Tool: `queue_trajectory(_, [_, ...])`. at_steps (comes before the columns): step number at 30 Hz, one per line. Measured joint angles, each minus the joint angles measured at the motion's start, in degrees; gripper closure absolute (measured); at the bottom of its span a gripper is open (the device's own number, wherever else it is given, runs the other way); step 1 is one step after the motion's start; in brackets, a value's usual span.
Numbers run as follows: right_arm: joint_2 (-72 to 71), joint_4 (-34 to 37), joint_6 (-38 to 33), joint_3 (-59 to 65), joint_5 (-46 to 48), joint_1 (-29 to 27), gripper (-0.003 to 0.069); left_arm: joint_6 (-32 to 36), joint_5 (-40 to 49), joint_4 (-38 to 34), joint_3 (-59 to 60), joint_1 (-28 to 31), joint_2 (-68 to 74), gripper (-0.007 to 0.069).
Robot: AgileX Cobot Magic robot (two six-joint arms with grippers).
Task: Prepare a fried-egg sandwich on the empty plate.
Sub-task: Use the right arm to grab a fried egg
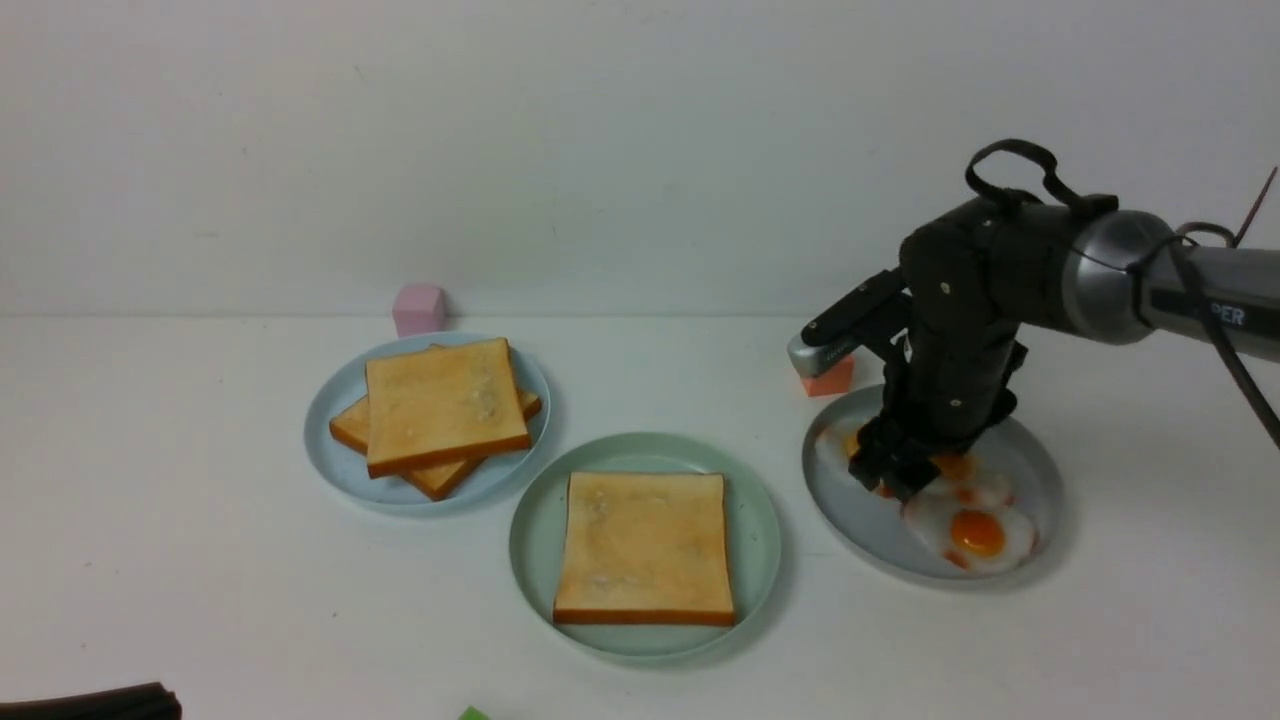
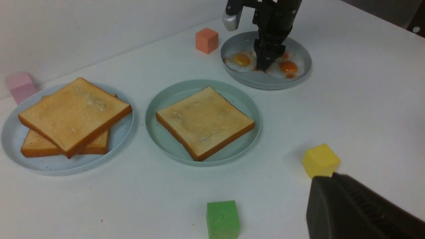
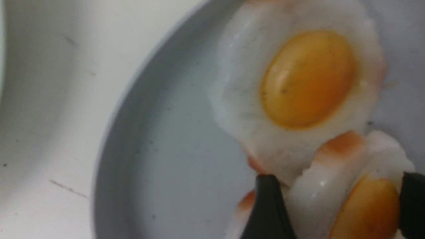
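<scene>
White table (image 1: 200, 600), blue plate (image 1: 322, 440), mint plate (image 1: 530, 540), grey plate (image 1: 1035, 470) (cubes (image 2: 206, 40) too)

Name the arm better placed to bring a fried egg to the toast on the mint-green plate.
Right. The right claw is down in the round grey plastic plate, fingers straddling a flat white, orange-yolked fried egg. The left claw hangs far from the eggs.

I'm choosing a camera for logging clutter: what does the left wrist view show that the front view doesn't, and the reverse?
Left wrist only: the yellow cube and the whole green cube, just a sliver in front. Front only: the right arm's upper links. Both: toast slice on the mint-green plate, stacked toast on the blue plate, fried eggs on the grey plate, pink cube, orange cube.
</scene>
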Motion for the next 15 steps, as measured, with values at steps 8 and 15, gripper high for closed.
queue_trajectory(8, [-4.3, -0.17, 0.0, -2.45, 3.72, 0.0, 0.0188, 0.0, 0.06, -0.17, 0.0, 0.0, 0.0, 0.0638])
queue_trajectory(15, [-8.31, 6.18, -0.19, -2.57, 7.43, 4.37, 0.0643, 0.0, 0.24, -0.17, 0.0, 0.0, 0.0, 0.0638])
